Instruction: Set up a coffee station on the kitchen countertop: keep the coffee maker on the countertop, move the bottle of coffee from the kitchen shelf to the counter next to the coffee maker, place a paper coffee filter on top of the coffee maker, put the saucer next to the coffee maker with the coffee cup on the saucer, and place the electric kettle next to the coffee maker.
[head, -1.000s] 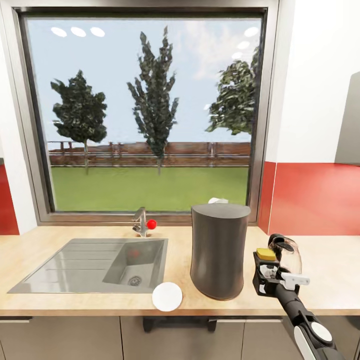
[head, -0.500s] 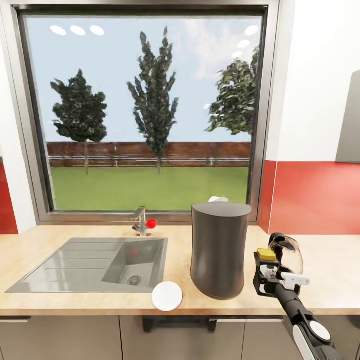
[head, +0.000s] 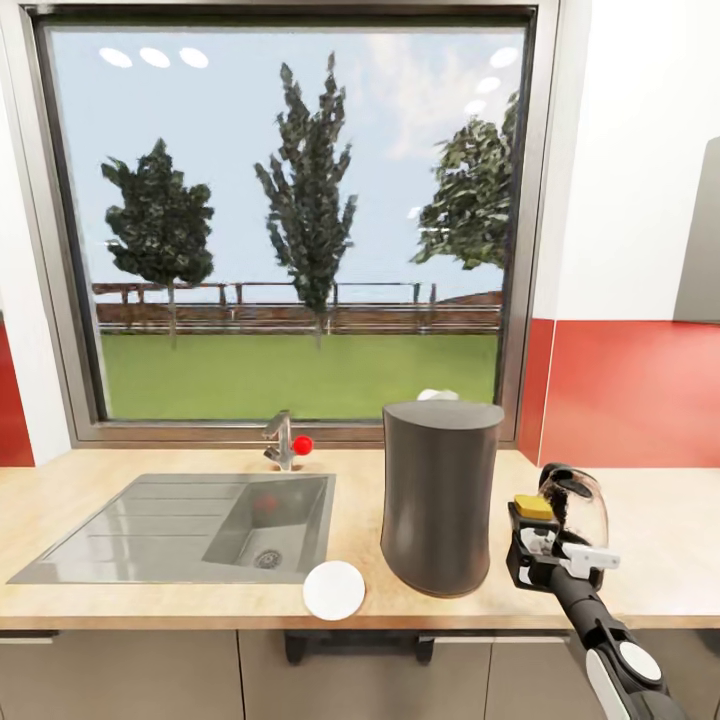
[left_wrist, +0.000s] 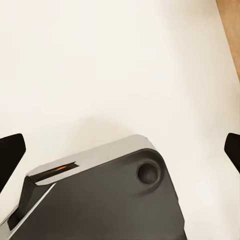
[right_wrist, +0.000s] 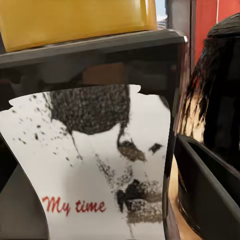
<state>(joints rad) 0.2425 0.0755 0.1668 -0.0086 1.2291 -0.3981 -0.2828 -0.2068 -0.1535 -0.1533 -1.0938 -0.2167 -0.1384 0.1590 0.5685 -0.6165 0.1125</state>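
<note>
The right gripper (head: 545, 552) is clamped on the bottle of coffee (head: 533, 520), its fingers pressed against the jar's sides; the yellow-orange lid stands above the black gripper body, and in the right wrist view the white label (right_wrist: 90, 165) with its red "My time" lettering sits close before the camera. The bottle is held low over the worktop's front edge, near the right end of the visible stretch. Just behind it and touching it in the head view stands the electric kettle (head: 578, 505), clear glass with a black lid. Just beside the bottle, towards the sink, stands the coffee maker (head: 437, 497), upright on the kitchen countertop (head: 660, 540); something small and white (head: 436, 396) peeks over its top at the back. The saucer (head: 334, 590) lies at the front edge, between coffee maker and sink (head: 180, 530). The left gripper's dark fingertips (left_wrist: 11, 152) are spread wide apart over a pale surface.
</note>
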